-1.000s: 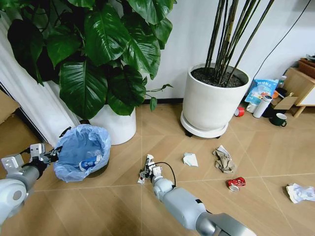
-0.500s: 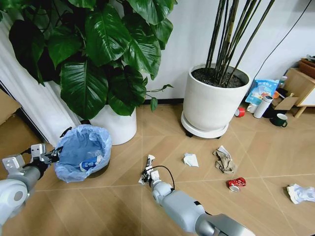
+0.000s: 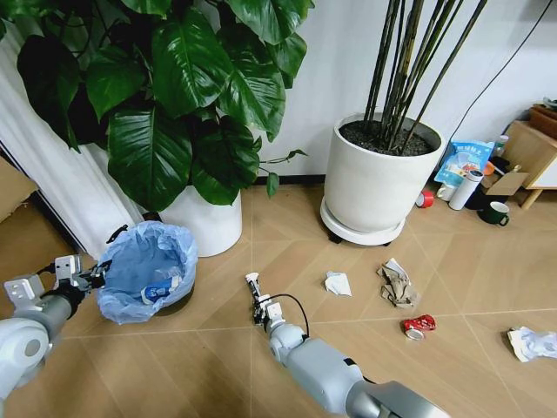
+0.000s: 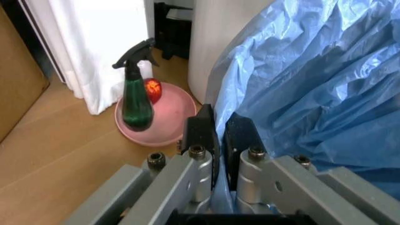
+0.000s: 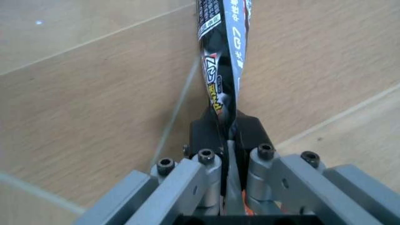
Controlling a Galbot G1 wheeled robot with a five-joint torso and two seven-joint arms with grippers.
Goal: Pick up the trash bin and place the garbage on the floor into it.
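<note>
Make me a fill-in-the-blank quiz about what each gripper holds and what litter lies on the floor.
1. The left gripper is shut on the small black trash bin's light-blue ____ liner.
2. The right gripper pinches a printed ____.
3. The crushed can on the tan floor is ____.

Missing words: plastic bag; wrapper; red

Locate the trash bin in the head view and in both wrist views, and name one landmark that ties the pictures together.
Head view: the trash bin stands lower left on the floor, beside the left gripper.
Left wrist view: its blue liner occupies the side next to the shut fingers, which pinch its rim.
Right wrist view: not in it; the right gripper holds a wrapper.
Shared landmark: the herringbone floor.
</note>
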